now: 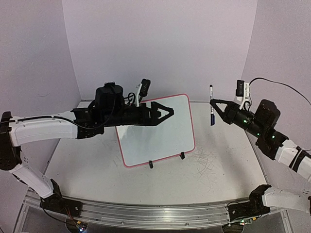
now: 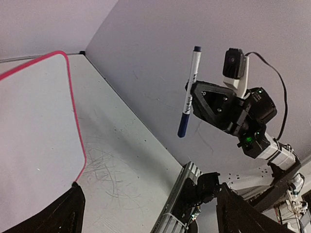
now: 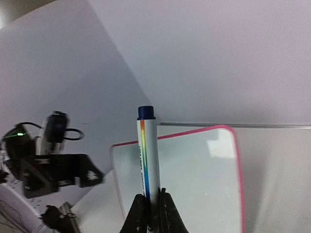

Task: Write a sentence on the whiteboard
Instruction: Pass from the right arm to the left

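The whiteboard [image 1: 160, 141] leans on its wire stand mid-table, pink-framed; its face is blank and no sentence shows on it. My left gripper [image 1: 170, 112] hovers open in front of the board's upper part, pointing right, nothing between its fingers. In the left wrist view the board [image 2: 34, 121] lies to the left, beside the left gripper [image 2: 149, 194]. My right gripper [image 1: 215, 108] is shut on a white marker [image 1: 211, 102], held upright right of the board with the blue cap down. The right wrist view shows the marker [image 3: 148, 155] clamped in the right gripper [image 3: 154, 196], the board [image 3: 194, 179] behind it.
Grey scribble marks [image 1: 204, 162] cover the tabletop right of the board. The stand's black feet [image 1: 151, 165] rest in front of it. An aluminium rail [image 1: 146, 213] runs along the near edge. Pale walls close in at the back and both sides.
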Robot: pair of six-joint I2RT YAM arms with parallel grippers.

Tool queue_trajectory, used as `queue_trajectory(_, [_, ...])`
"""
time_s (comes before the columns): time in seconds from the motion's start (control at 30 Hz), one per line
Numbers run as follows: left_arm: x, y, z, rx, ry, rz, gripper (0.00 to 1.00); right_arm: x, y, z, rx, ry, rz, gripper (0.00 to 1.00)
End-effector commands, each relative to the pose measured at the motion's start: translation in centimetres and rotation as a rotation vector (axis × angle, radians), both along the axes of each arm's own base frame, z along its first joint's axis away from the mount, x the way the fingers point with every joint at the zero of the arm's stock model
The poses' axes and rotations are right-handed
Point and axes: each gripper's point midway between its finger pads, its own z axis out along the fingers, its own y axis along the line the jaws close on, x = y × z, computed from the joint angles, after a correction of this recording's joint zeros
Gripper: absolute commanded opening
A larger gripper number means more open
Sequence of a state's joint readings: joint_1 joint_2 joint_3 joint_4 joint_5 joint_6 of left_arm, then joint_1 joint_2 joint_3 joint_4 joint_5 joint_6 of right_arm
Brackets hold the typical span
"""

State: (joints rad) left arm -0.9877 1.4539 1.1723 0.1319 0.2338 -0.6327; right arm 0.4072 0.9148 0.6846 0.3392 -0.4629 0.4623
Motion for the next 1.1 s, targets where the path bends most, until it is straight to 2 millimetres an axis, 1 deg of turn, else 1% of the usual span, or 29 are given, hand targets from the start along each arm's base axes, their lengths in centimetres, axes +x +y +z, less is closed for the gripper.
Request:
queue_trajectory(0.0, [-2.1, -2.2, 4.3, -0.188, -0.071, -0.153, 0.95, -5.3, 3.9, 7.2, 0.237, -0.165, 0.253, 0.0])
queue_trajectory(0.07, [-3.1, -2.2, 4.7, -0.226, -0.084, -0.194, 0.95, -6.2, 4.4, 8.2, 0.304, -0.186, 0.29, 0.0])
queue_trajectory(0.13, [-4.5, -2.4, 5.2, -0.276, -0.094, -0.255, 0.95, -6.8, 5.0, 8.7, 0.357, -0.185, 0.327, 0.0])
queue_trajectory(0.27, [-7.0, -3.7, 5.2, -0.332, -0.108, -0.354, 0.94, -7.8, 6.6, 10.2, 0.434, -0.203, 0.401, 0.0])
queue_trajectory(0.33, [-7.8, -4.1, 5.6, -0.35, -0.134, -0.379, 0.93, -8.5, 7.4, 10.9, 0.458, -0.219, 0.43, 0.0])
queue_trajectory(0.47, [-8.0, -4.5, 6.1, -0.365, -0.165, -0.372, 0.88, -8.7, 8.2, 11.6, 0.49, -0.227, 0.436, 0.0])
queue_trajectory(0.6, [-7.8, -4.9, 6.0, -0.362, -0.177, -0.373, 0.8, -8.9, 9.4, 12.0, 0.513, -0.225, 0.466, 0.0])
queue_trajectory(0.77, [-7.7, -4.9, 6.2, -0.366, -0.191, -0.363, 0.74, -9.4, 11.1, 11.9, 0.544, -0.205, 0.529, 0.0])
queue_trajectory(0.9, [-7.7, -4.6, 6.5, -0.368, -0.214, -0.352, 0.62, -9.4, 12.1, 11.5, 0.548, -0.188, 0.553, 0.0])
queue_trajectory(1.07, [-7.4, -4.3, 6.1, -0.357, -0.222, -0.327, 0.44, -9.2, 12.8, 10.9, 0.545, -0.163, 0.576, 0.0])
